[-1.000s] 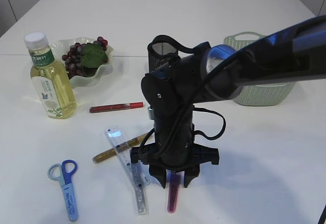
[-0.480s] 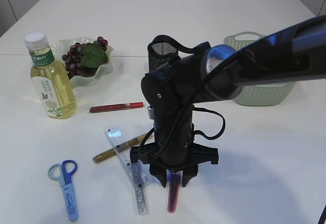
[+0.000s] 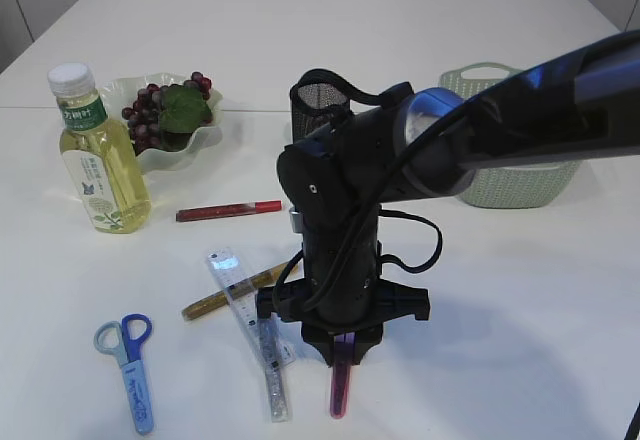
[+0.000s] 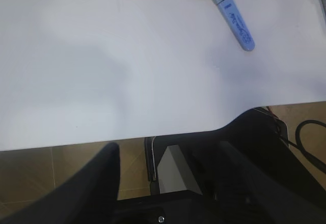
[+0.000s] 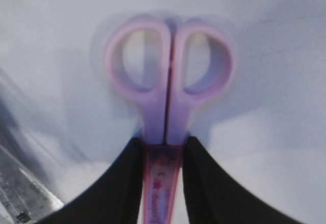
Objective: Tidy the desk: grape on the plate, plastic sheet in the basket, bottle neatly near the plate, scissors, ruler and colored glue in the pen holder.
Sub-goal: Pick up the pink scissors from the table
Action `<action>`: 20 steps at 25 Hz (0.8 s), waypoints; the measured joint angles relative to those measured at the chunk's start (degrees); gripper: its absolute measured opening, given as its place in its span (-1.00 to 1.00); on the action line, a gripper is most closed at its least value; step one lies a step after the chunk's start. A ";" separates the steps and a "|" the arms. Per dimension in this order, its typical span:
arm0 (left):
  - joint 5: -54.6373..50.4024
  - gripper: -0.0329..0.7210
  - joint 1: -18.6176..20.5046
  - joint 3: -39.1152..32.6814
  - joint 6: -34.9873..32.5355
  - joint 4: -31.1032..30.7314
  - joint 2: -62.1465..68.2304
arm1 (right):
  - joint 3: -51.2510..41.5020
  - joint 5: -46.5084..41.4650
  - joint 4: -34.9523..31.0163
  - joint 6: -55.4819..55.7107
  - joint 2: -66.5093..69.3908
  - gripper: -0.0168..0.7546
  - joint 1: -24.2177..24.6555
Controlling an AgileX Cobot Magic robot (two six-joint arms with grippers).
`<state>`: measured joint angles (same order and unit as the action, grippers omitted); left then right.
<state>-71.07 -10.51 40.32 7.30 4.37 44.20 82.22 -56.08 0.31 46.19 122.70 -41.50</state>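
Pink scissors (image 3: 340, 387) lie on the white table near the front, and my right gripper (image 3: 343, 355) stands straight down over them. In the right wrist view both fingers press the sides of the sheathed blades just below the pink scissors' (image 5: 165, 81) handles, so the right gripper (image 5: 164, 147) is shut on them. Blue scissors (image 3: 130, 370) lie front left, also in the left wrist view (image 4: 229, 12). A clear ruler (image 3: 250, 330) and a gold glue stick (image 3: 235, 290) cross beside the right gripper; a red glue stick (image 3: 228, 210) lies farther back. My left gripper (image 4: 168, 152) hangs open and empty off the table's edge. The plastic sheet is out of view.
A black mesh pen holder (image 3: 322, 95) stands behind the right arm. The green basket (image 3: 520, 185) sits back right. Grapes (image 3: 150, 110) rest on the white plate (image 3: 205, 135) back left, with the bottle (image 3: 100, 155) of yellow liquid upright beside it.
The right gripper's fingers have come together onto the pink scissors. Arm and objects otherwise stay in place.
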 joint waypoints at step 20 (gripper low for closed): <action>0.00 0.23 0.00 0.00 0.00 0.00 0.00 | 0.10 0.00 2.32 -5.93 0.00 -0.49 0.00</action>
<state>-71.07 -10.51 40.32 7.30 4.37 44.20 82.32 -56.08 2.62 40.26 122.70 -41.50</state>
